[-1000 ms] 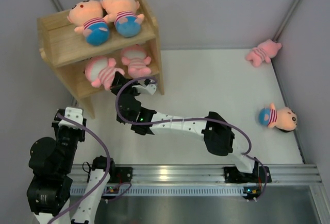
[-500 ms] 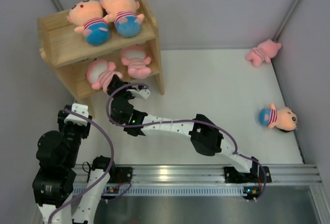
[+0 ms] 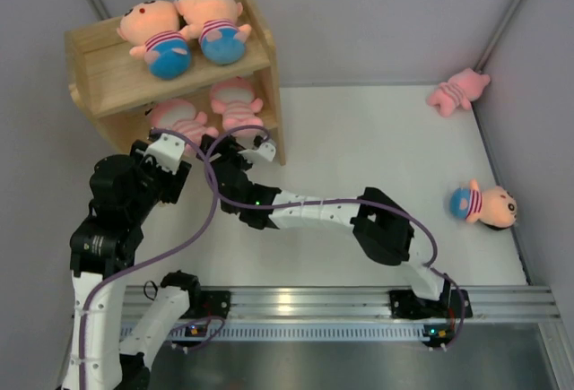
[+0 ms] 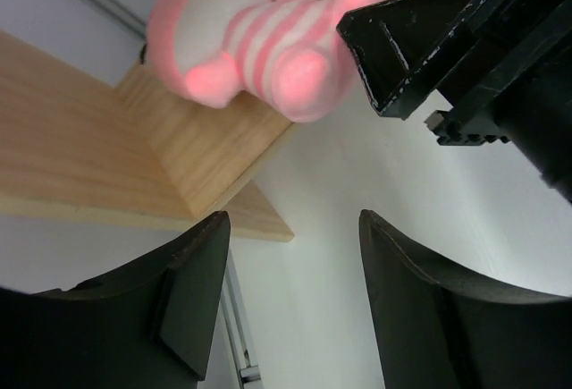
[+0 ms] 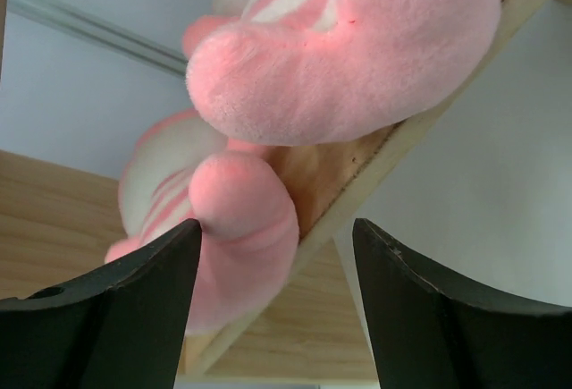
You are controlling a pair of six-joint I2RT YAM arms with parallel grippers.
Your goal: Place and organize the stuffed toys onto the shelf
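Note:
The shelf (image 3: 108, 76) stands at the back left. Two peach dolls (image 3: 152, 36) (image 3: 213, 21) lie on its top tier. On the lower tier lie two striped pink pigs (image 3: 179, 121) (image 3: 235, 100). My right gripper (image 3: 240, 143) is open at the lower tier's front edge, and in its wrist view (image 5: 277, 225) the left pig's foot (image 5: 243, 219) sits beside one finger, not gripped. My left gripper (image 3: 169, 150) is open with nothing in it just in front of the left pig (image 4: 237, 40). A third pig (image 3: 457, 91) and another doll (image 3: 484, 203) lie on the table at the right.
Grey walls close in the white table (image 3: 359, 157) on both sides. The right arm's elbow (image 3: 386, 238) reaches across the middle of the table. The right gripper's black body (image 4: 465, 40) is close beside my left gripper. A metal rail (image 3: 305, 302) runs along the near edge.
My right gripper has opened beside the left pig, which still lies on the lower tier. My left arm has swung up to the shelf front, opening wider.

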